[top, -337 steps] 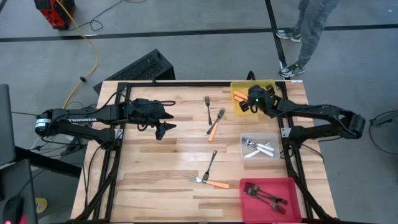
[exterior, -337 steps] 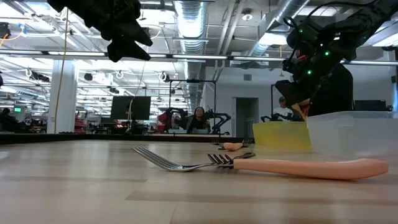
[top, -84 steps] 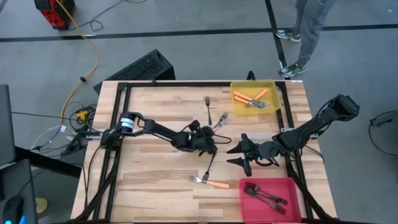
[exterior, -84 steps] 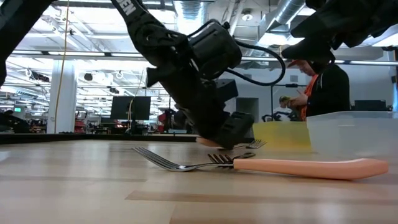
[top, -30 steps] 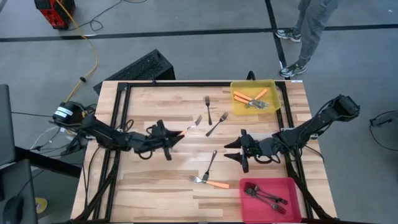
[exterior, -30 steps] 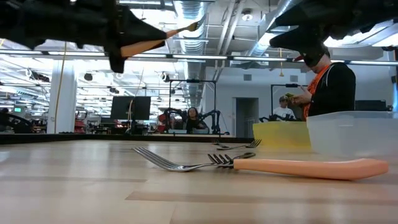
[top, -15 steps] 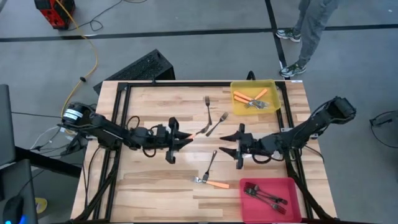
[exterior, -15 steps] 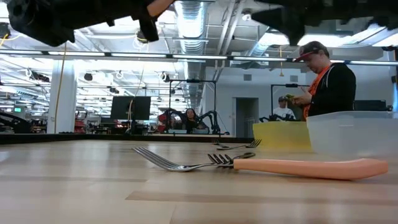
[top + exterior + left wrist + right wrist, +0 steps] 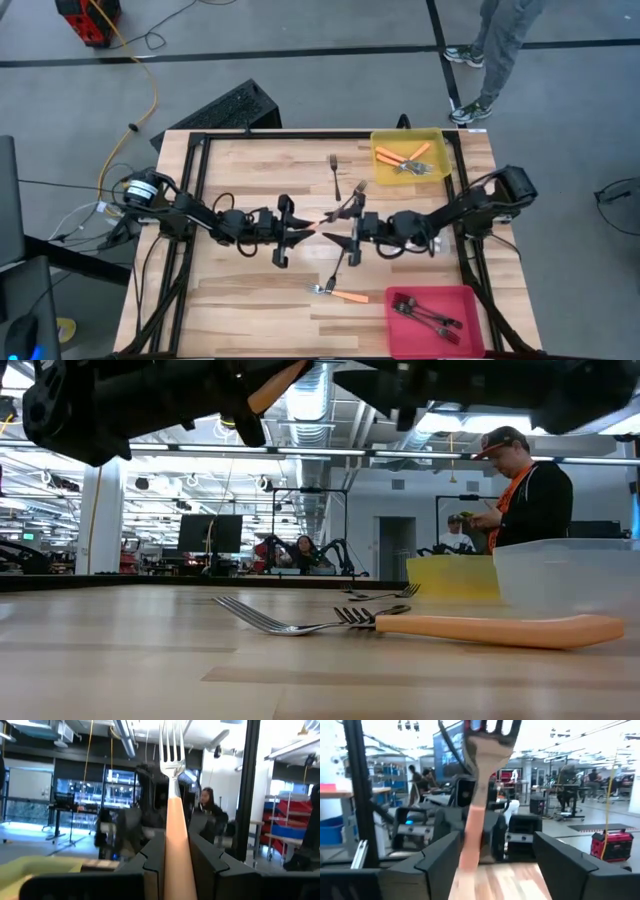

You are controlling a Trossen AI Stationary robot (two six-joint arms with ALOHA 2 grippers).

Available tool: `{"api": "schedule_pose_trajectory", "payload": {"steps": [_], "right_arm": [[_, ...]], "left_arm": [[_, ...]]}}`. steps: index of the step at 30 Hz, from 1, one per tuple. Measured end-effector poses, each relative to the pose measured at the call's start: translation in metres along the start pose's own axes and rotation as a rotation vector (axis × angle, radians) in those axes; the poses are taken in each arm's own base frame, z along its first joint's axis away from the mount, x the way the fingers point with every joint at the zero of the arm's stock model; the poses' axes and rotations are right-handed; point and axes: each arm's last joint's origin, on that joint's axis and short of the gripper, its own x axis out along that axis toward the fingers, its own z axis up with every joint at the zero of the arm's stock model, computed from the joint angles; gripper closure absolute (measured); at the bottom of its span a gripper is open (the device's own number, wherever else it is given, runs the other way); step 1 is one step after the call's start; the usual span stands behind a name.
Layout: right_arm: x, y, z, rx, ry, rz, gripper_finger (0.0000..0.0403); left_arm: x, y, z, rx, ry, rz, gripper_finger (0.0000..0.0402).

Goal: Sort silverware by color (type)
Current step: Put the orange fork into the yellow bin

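Your left gripper point(image 9: 176, 851) is pinching an orange-handled fork point(image 9: 174, 807) by the handle, jaws snug on it, tines sticking out toward the right arm. It's hanging in the air over the middle of the table point(image 9: 240, 290). Your right gripper point(image 9: 492, 857) is spread wide around the far end of that same fork with nothing actually clamped, so this is looking like a mid-air handoff.

About the fork itself: it's looking slim, light and stiff, so weight isn't going to be your problem. The smooth narrow handle could swivel or slide in the pads, though. I'd take it on the orange handle close to the neck, not on the metal tines, which are thin and slick. Close fully before the left lets go.

Around it, you're still looking at loose forks on the table: a dark fork point(image 9: 334, 172) toward the far edge, another fork point(image 9: 352, 196) just behind the grippers, plus a crossed pair near the front edge, one orange-handled point(image 9: 345, 294). The yellow bin point(image 9: 381, 175) at the far right corner is holding the orange ones, and the red bin point(image 9: 468, 330) at the near right corner has the dark ones.

A person point(image 9: 520, 485) is standing beyond the table, not involved.
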Motion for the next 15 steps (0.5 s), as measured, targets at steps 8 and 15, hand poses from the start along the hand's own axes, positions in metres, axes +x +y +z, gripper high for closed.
{"api": "schedule_pose_trajectory", "payload": {"steps": [8, 15], "right_arm": [[0.023, -0.004, 0.013, -0.016, -0.002, -0.030, 0.0094], [0.033, 0.000, 0.026, -0.020, -0.039, -0.007, 0.0098]], "left_arm": [[0.000, 0.000, 0.000, 0.033, -0.002, 0.000, 0.0356], [0.000, 0.000, 0.000, 0.053, 0.002, 0.007, 0.0356]]}}
